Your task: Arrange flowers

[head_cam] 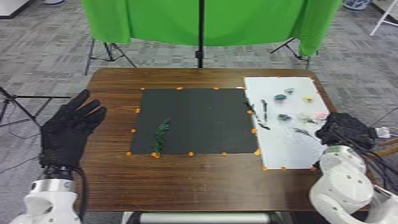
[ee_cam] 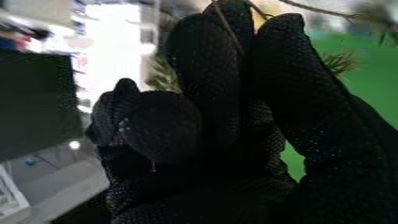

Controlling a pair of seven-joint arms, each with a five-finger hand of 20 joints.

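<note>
Black mat beneath green sprig; left hand spread wide; right hand grips another sprig

No readable text, labels, brands, numbers or signs in the head view or the right wrist view.

Soft, even light fills the head view; white glare brightens the wrist view.
</note>
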